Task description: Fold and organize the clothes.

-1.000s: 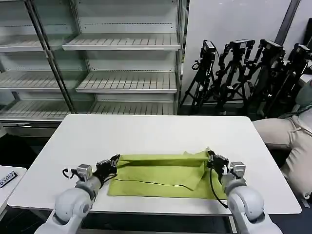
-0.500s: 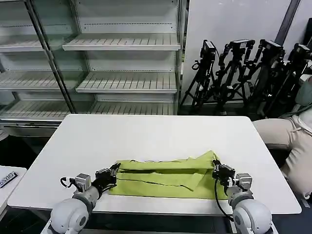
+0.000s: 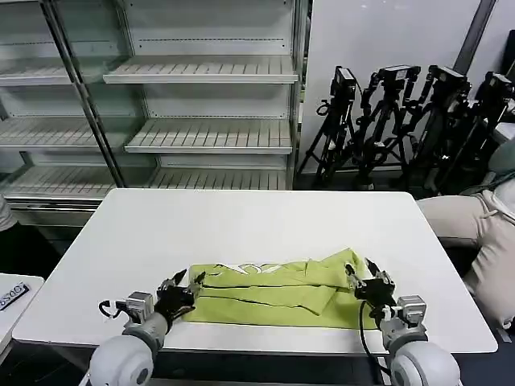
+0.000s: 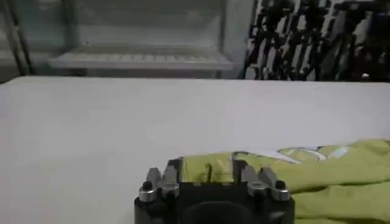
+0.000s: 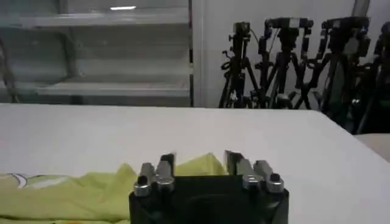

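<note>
The clothes are one lime-green shirt [image 3: 273, 291], folded into a long band near the front edge of the white table [image 3: 241, 221]. Part of its white printed design faces up at the middle left. My left gripper [image 3: 187, 283] sits open at the band's left end, and in the left wrist view [image 4: 210, 171] green fabric [image 4: 317, 164] lies between the spread fingers. At the right end my right gripper [image 3: 364, 273] is open too. The right wrist view [image 5: 199, 159] shows a peaked corner of the shirt [image 5: 73, 192] between its fingers.
Empty metal shelving [image 3: 201, 104] stands behind the table. Black tripods [image 3: 402, 121] crowd the back right. A seated person [image 3: 487, 233] is at the right edge. A small side table [image 3: 12, 293] sits at the left. The far half of the table is bare.
Both grippers drew back toward the table's front edge, lowered the shirt's folded edge onto the layer beneath and opened. The band is about as wide as before, now with part of the printed design showing.
</note>
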Robot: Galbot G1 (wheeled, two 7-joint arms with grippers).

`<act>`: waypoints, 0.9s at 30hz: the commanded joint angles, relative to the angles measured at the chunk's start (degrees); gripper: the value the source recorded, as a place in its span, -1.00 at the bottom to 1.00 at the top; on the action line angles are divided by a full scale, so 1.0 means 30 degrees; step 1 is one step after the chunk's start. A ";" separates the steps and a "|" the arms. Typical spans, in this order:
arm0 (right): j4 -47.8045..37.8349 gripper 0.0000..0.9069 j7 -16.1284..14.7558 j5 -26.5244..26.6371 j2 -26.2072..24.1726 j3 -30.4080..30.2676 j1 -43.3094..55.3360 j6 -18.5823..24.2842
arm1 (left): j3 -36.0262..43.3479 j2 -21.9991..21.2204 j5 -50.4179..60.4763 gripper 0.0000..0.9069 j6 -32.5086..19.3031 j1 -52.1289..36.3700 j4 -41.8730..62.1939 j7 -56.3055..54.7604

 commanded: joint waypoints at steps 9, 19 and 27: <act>0.1889 1.00 -0.0041 -0.0639 0.0303 0.0494 -0.1444 0.0224 | 0.2488 -0.0935 -0.1533 -0.98 0.0070 -0.0488 0.0811 -0.5081; 0.2182 1.00 0.0012 -0.0684 0.0289 0.0522 -0.1718 0.0235 | 0.2684 -0.0998 0.2119 -0.96 -0.0071 -0.0450 0.0498 -0.3474; 0.2083 1.00 0.0037 -0.0648 0.0252 0.0480 -0.1774 0.0265 | -0.2108 0.0457 0.4623 -0.96 0.0088 0.0567 0.0652 0.0365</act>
